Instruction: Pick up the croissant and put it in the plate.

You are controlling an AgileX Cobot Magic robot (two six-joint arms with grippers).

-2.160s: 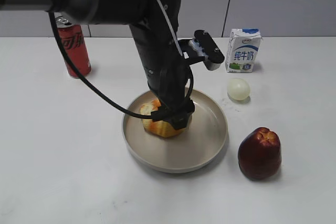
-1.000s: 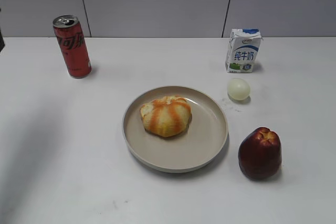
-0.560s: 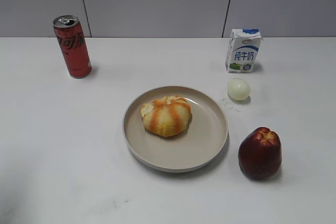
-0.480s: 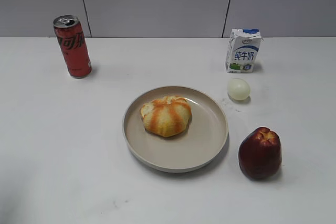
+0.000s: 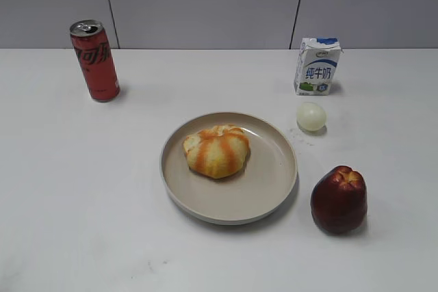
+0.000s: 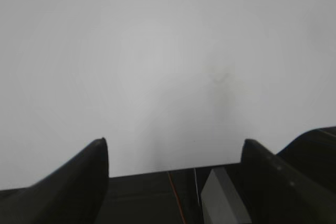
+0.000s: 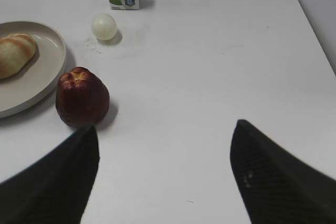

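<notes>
The croissant (image 5: 216, 151), cream with orange-brown stripes, lies inside the beige plate (image 5: 274, 182) at the table's middle, left of the plate's centre. Both show at the left edge of the right wrist view, the croissant (image 7: 16, 52) on the plate (image 7: 50, 72). Neither arm shows in the exterior view. My left gripper (image 6: 173, 153) is open and empty over bare white table near its edge. My right gripper (image 7: 164, 140) is open and empty above the table, right of the apple.
A dark red apple (image 5: 338, 200) stands right of the plate, also in the right wrist view (image 7: 82, 96). A pale egg (image 5: 311, 116) and a milk carton (image 5: 317, 65) lie behind it. A red cola can (image 5: 95, 60) stands at back left.
The left arm, over the croissant in the plate 2.2 s ago, has let go and drawn out of the exterior view. The croissant stays in the plate. Nothing else moved in the last second.
</notes>
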